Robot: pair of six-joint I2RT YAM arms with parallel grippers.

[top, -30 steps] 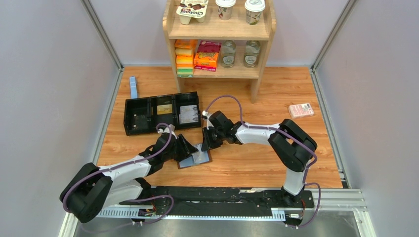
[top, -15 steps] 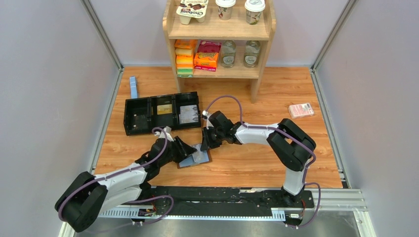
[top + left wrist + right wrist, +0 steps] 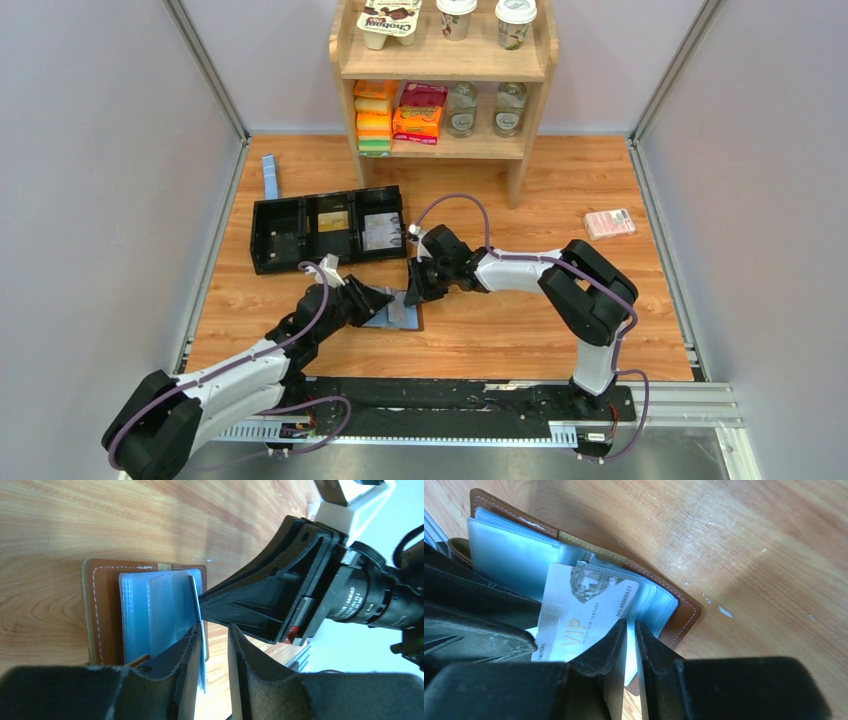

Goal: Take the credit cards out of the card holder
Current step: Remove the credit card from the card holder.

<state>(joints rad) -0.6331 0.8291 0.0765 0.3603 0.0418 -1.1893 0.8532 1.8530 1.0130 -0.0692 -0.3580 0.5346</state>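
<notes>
The card holder [image 3: 400,318] lies open on the bench [image 3: 500,320], around the middle and toward the near edge. A card [image 3: 584,607] sticks partway out of one of its pockets. The left hand [image 3: 380,300] is at the holder's left side and the right hand [image 3: 413,290] at its far edge. Behind the holder, to the left, sits a tray [image 3: 258,235], with a strip [image 3: 269,176] farther back on the left. A packet [image 3: 609,223] lies well apart on the right. A shelf [image 3: 445,72] stands at the far middle.
</notes>
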